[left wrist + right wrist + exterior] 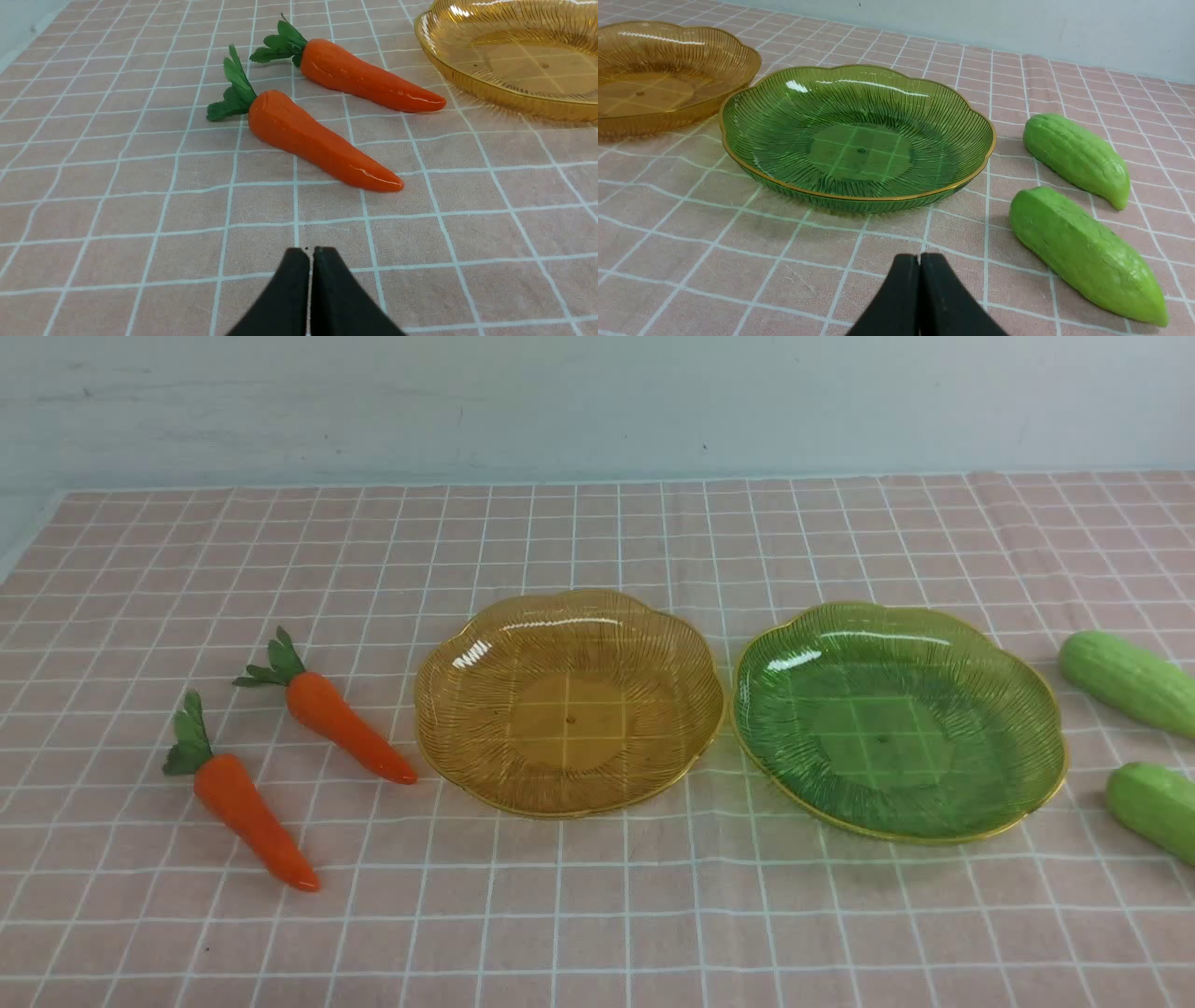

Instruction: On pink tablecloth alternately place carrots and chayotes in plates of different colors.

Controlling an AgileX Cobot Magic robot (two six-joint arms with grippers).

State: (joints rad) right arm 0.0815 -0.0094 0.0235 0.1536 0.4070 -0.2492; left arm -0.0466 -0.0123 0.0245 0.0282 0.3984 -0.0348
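**Carrots one side, chayotes the other, plates in the middle: nobody's grabbed anything**

So here's the layout. Two carrots (254, 821) lie on the pink tablecloth (597, 924) over on the left, leafy ends pointing away and tips angled in toward the amber plate (569, 721). The green plate (901, 737) sits right next to it, on the right, and past that are the two chayotes (1153, 807), partly cut off in the front view but whole in the right wrist one. Both plates are bare.

My guess on why it's set up like this: each arm gets its own veg on its own side, and the plates are in the middle so both can reach. Makes taking turns pretty easy, carrot then chayote.

Now the fingers. Left gripper (311, 254): tips pressed together bar a hairline gap, holding nothing, touching nothing I can see, with the nearer carrot lying beyond it. Right gripper (919, 260): same deal, closed up and empty, chayotes off to the side of it. Looks like a start pose to me. Either one would have to spread before a pick, and wider for a chayote, since those are fatter.
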